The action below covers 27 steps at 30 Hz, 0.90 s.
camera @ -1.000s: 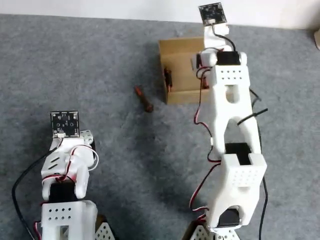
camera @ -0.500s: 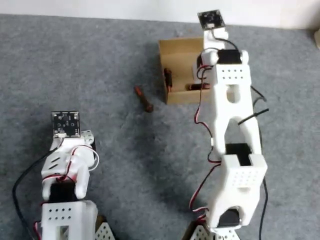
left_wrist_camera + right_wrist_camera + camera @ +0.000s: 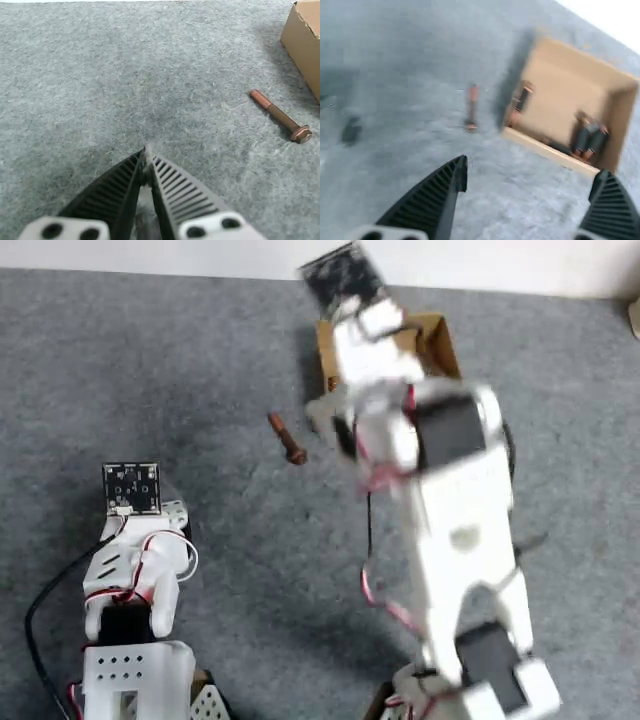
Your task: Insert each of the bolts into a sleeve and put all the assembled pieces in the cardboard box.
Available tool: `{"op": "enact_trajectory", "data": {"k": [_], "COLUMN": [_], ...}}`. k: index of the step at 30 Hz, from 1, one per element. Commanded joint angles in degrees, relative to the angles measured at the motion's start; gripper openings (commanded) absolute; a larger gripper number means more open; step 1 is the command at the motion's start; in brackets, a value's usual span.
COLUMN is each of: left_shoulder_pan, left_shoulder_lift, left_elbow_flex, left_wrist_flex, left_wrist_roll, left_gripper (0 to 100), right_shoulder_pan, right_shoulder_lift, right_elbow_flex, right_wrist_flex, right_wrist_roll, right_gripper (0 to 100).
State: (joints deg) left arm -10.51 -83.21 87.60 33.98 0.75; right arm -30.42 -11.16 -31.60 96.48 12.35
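Bolt [image 3: 280, 116] near cardboard box [image 3: 306, 44] wall

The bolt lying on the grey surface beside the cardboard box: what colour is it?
Coppery reddish-brown. The bolt shows best in the left wrist view.

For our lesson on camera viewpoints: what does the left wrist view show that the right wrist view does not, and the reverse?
Left wrist view: the left gripper, shut, above grey carpet.
Right wrist view: the right gripper, open, and the inside of the box, with dark pieces lying in it.
Both: the bolt, loose on the carpet beside the box.
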Motion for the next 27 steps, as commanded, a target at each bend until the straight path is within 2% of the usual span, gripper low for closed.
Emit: {"op": "enact_trajectory", "data": {"k": [1, 6, 8, 12, 16, 19, 23, 27], "left_shoulder_pan": [0.9, 1.2, 1.5, 6.9, 14.4, 17.4, 19.7, 21.0], "left_shoulder_lift": [-0.1, 0.4, 0.4, 0.5, 0.6, 0.6, 4.3, 18.2], "left_elbow_flex": [-0.3, -0.6, -0.7, -1.4, -3.7, -9.4, -20.7, -32.7], "left_wrist_flex": [-1.3, -1.3, -1.3, -0.9, 0.3, 8.7, 19.6, 23.9], "left_wrist_roll": [-0.3, -0.4, -2.7, -11.7, -20.7, -32.8, -47.6, -53.6], "left_gripper": [1, 1, 1, 1, 8, 11, 11, 11], "right_shoulder_pan": [-4.1, -4.1, -4.0, -1.1, 5.8, 9.2, 11.6, 13.8], "right_shoulder_lift": [-8.3, -14.8, -18.0, -27.1, -38.4, -46.4, -55.8, -63.4], "right_elbow_flex": [5.6, 22.6, 29.2, 40.7, 50.7, 58.3, 68.4, 77.5], "right_wrist_flex": [1.6, -1.0, -2.5, -8.7, -13.5, -14.0, -14.1, -18.6], "right_wrist_roll": [0.2, 0.3, 0.3, 0.3, 0.3, 0.5, 7.2, 8.4], "right_gripper": [35.0, 35.0, 35.0, 35.0, 35.0, 35.0, 35.0, 35.0]}}
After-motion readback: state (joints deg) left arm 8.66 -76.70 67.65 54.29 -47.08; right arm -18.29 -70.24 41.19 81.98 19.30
